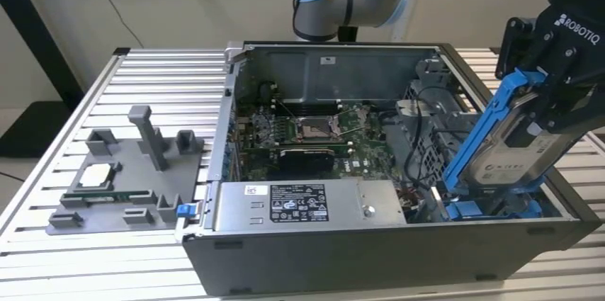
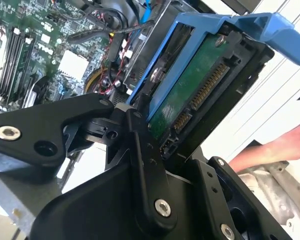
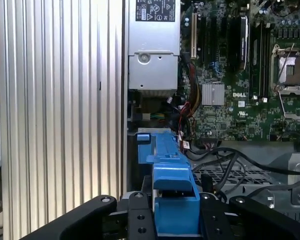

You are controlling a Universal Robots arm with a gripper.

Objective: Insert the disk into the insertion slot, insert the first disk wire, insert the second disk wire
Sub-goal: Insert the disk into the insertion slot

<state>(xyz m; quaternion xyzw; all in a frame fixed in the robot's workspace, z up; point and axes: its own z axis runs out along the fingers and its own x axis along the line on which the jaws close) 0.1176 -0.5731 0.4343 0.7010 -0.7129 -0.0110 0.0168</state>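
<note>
In the exterior view, the disk [image 1: 511, 146] is seen held steeply tilted by the gripper [image 1: 553, 113], the fingers closed narrow on its upper end. It is placed just to the exterior view's right of the power-supply box [image 1: 302, 205], with its lower end down among the blue rails of the insertion slot [image 1: 472, 210], not yet laid flat. In the second wrist view, the disk's green board is shown pinched between the black fingers [image 2: 140, 145], and a person's hand [image 2: 285, 147] is caught beyond it. In the first wrist view, the blue carrier is lined up on the near side of the power-supply box, with loose cables [image 3: 225, 160] draped close beside. A jam is judged possible if the tilted frame is forced against the rails, and the cables could be trapped underneath
</note>
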